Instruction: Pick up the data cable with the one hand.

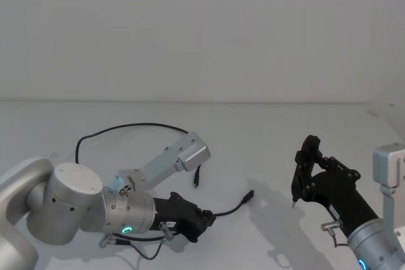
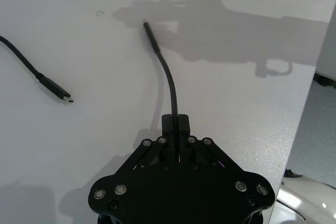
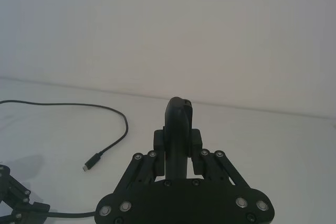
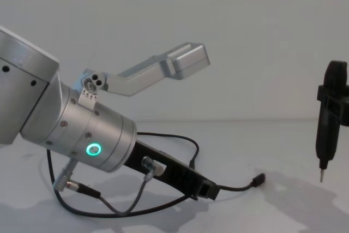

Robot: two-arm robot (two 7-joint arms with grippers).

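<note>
Plain white worktop [image 1: 272, 131], white wall [image 1: 190, 30] behind. Towards its near edge my left flat black two-finger gripper [image 2: 176, 123] is clenched on the long thin black data cable [image 2: 169, 77], just short of one plug [image 2: 149, 28]. Lift slow & straight, grip firm. The slender right gripper [image 4: 322, 174], part open, holds a black screwdriver by the right edge.

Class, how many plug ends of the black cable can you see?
2. One plug sticks out just past the left hand, which grips the data cable; the other plug is farther back.
</note>
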